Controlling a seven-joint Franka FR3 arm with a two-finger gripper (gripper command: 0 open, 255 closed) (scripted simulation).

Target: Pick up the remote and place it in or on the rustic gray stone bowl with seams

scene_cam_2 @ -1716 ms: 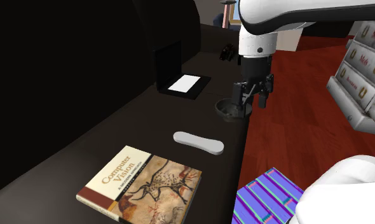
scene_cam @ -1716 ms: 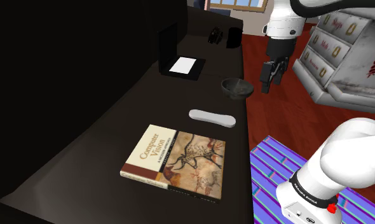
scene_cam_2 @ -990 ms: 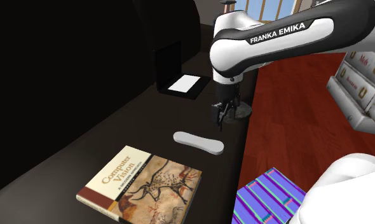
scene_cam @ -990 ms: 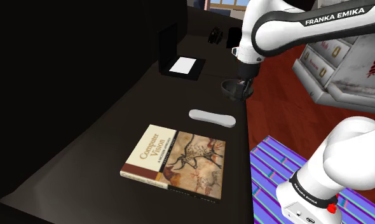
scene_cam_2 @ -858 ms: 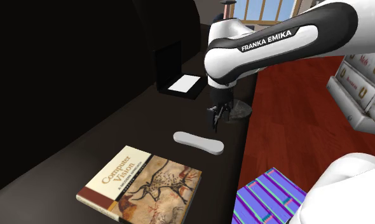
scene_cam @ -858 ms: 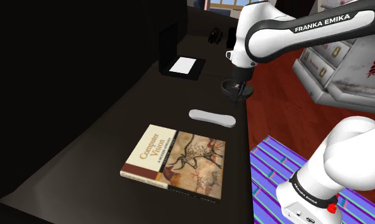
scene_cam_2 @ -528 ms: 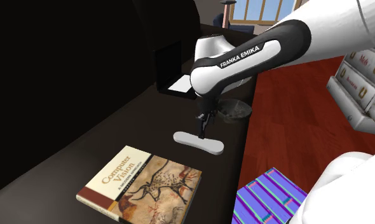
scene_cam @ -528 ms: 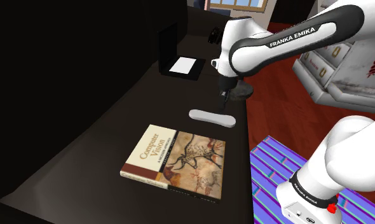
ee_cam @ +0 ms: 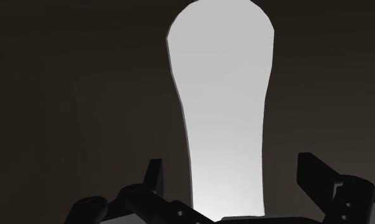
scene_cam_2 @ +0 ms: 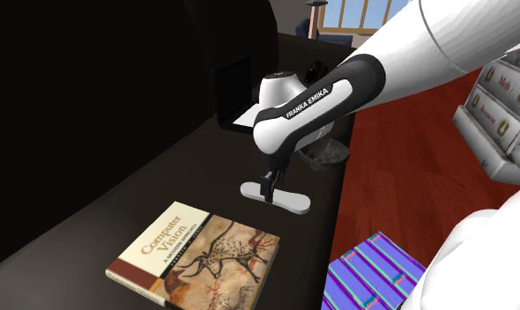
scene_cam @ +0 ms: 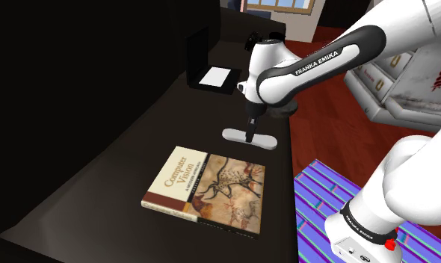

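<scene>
The remote [scene_cam: 267, 143] [scene_cam_2: 295, 202] [ee_cam: 221, 95] under the hand [scene_cam: 250, 134] [scene_cam_2: 269, 192] [ee_cam: 234, 177] is smooth, matt, plain pale grey. The bench [scene_cam: 114, 168] [scene_cam_2: 126, 202] carrying it is dark and matt. The arm [scene_cam: 316, 56] [scene_cam_2: 338, 88] shell is glossy white.

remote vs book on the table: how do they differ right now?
Look: the remote is plain pale grey with no markings; the book has a printed cover titled Computer Vision. Shape: the remote is a narrow bar with rounded ends, the book a broad rectangle. State: the open gripper straddles the remote; the book lies clear of it. Shared: both lie flat on the dark table.
</scene>
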